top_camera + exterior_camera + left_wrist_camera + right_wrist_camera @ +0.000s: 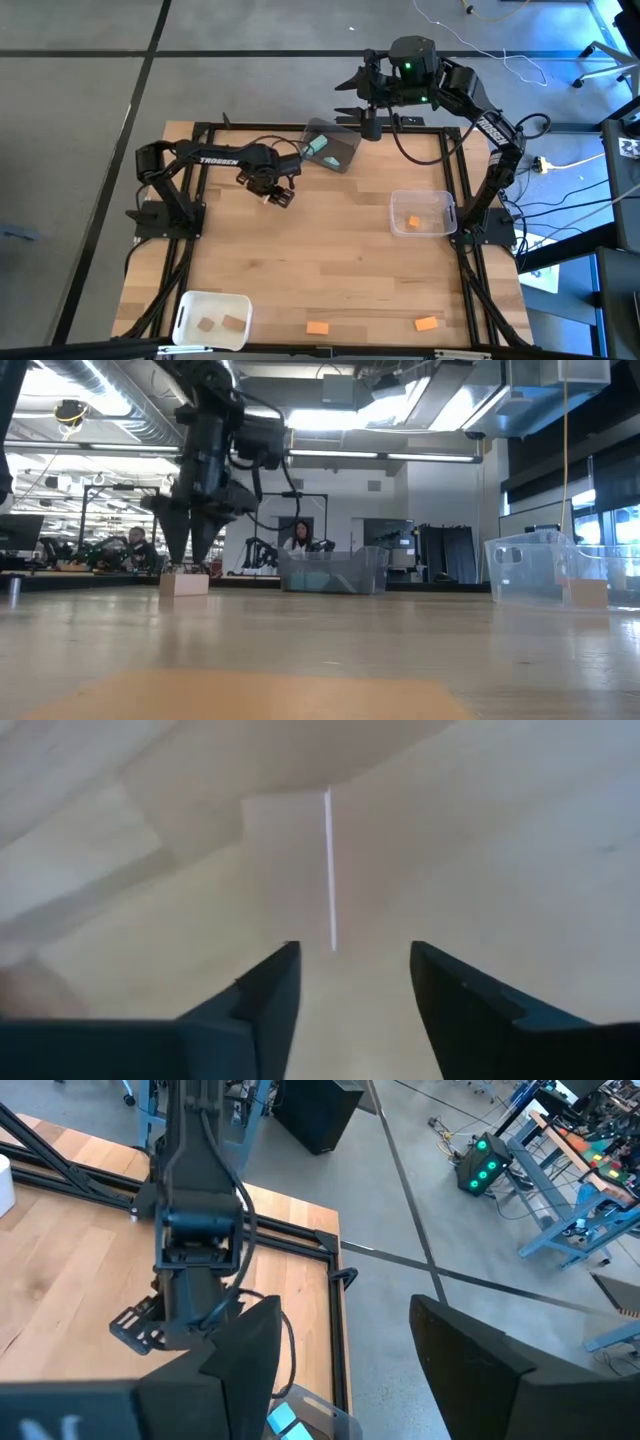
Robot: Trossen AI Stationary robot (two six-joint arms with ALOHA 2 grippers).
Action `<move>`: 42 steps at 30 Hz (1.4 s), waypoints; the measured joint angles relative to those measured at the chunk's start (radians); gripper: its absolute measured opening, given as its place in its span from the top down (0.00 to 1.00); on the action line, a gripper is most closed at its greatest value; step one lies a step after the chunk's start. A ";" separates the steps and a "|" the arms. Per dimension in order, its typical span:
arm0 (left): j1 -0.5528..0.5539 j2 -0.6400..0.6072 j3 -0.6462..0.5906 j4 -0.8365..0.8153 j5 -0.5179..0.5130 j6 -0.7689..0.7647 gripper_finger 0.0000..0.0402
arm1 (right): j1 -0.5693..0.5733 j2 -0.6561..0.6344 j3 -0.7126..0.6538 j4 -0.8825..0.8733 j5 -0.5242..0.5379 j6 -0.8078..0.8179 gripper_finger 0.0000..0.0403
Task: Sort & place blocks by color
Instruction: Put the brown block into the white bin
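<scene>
- The left gripper point(279, 198) is held low over the light wooden bench point(330, 260), its fingers point(265, 995) spread around a small pale tan wood block point(184, 583) seen beneath them in the low view.
- The right gripper point(347, 100) is raised beyond the bench's far edge, fingers point(490, 1370) spread and empty.
- One dark grey bin point(333, 148) with teal-green blocks point(316, 147) is just beside the left gripper.
- One clear plastic bin point(422, 212) holds one orange block point(413, 221).
- One white bin point(212, 320) holds two tan blocks point(235, 322).
- Two loose orange blocks point(317, 328) lie flat along the near edge, their long sides roughly parallel to it.
</scene>
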 joint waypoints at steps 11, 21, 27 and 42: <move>0.017 0.001 -0.046 0.055 -0.074 0.044 0.50 | 0.000 0.000 0.000 0.000 0.000 0.000 0.44; 0.021 0.067 -0.046 0.074 -0.113 0.068 0.50 | 0.000 0.000 0.000 0.000 0.000 0.000 0.44; 0.021 0.118 -0.046 0.137 -0.116 0.118 0.50 | 0.000 0.000 0.000 0.000 0.000 0.000 0.44; 0.009 0.124 -0.045 0.156 -0.174 0.191 0.50 | 0.000 0.000 0.000 0.001 0.000 0.000 0.44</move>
